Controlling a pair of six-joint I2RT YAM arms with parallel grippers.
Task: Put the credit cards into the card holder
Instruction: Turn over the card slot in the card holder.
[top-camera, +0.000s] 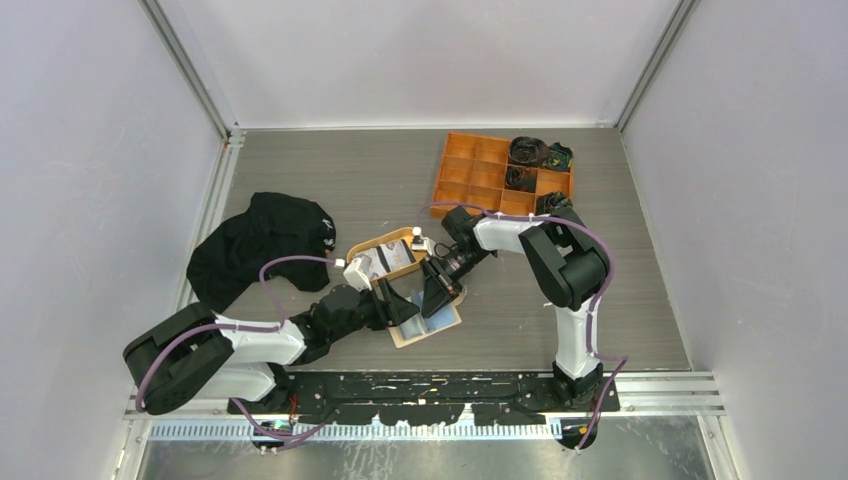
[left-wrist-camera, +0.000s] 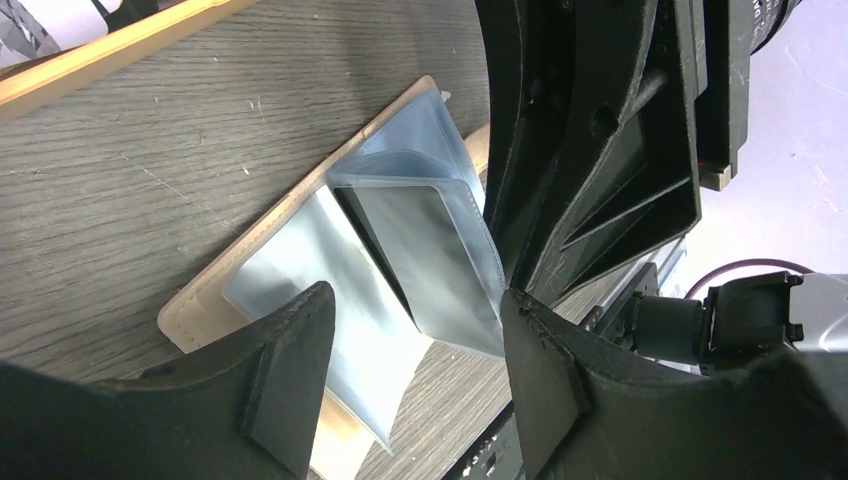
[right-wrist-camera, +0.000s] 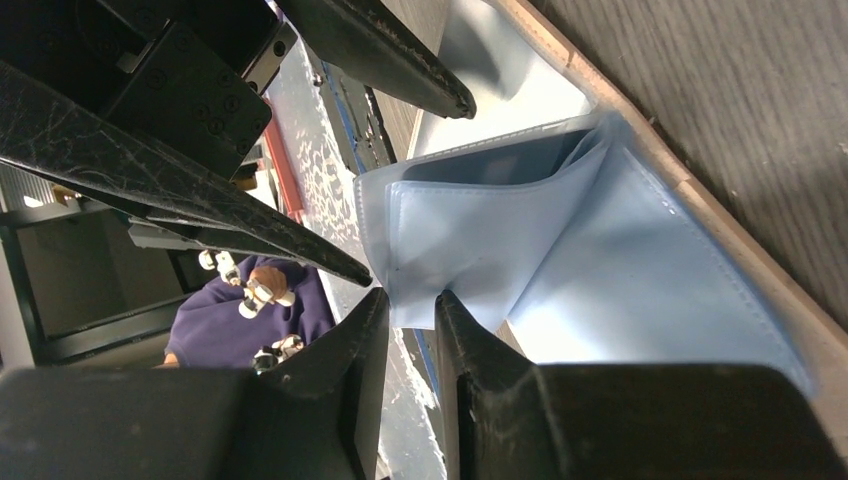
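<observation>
lying open on the grey table (top-camera: 330, 180), the card holder (top-camera: 445, 322) rests at about 6 o'clock from the table's middle, just ahead of the arm bases. its clear sleeves (left-wrist-camera: 300, 270) fan up from the beige cover. no card sits inside the sleeve that stands raised. the left gripper (left-wrist-camera: 415, 300) hangs over the holder from 9 o'clock with its fingers spread wide and nothing between them. the right gripper (right-wrist-camera: 412, 297) comes in from 1 o'clock. its fingers are nearly pressed together with the edge of the raised sleeve in the slim gap, but i cannot tell whether they truly pinch it. at 11 o'clock from the holder, just beside it, lies the oval tray (top-camera: 385, 240) with a light card (top-camera: 363, 266) in it. the orange compartment box (top-camera: 470, 170) stands well apart at 1 o'clock, and a black cloth (top-camera: 255, 250) lies at 9 o'clock.
</observation>
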